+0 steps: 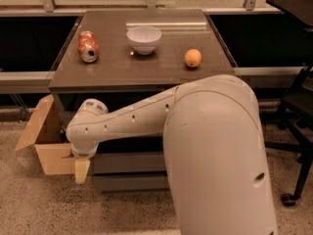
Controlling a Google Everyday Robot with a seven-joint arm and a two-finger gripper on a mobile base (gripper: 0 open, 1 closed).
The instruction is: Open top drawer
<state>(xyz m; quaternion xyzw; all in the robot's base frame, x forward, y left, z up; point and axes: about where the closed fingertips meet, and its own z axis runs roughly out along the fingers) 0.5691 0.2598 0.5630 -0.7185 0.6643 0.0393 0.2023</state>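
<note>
The top drawer point(120, 99) is a dark front just under the brown tabletop point(142, 70); my arm crosses in front of it and hides most of it. Two narrower drawer fronts point(129, 162) lie below it. My gripper point(81, 170) hangs down from the wrist point(87, 131) at the cabinet's left front corner, level with the lower drawer fronts and below the top drawer. It holds nothing that I can see.
An open cardboard box point(46, 141) stands on the floor just left of the gripper. On the tabletop are a crushed red can point(88, 46), a white bowl point(144, 37) and an orange point(192, 58). A black office chair point(298, 111) stands at the right.
</note>
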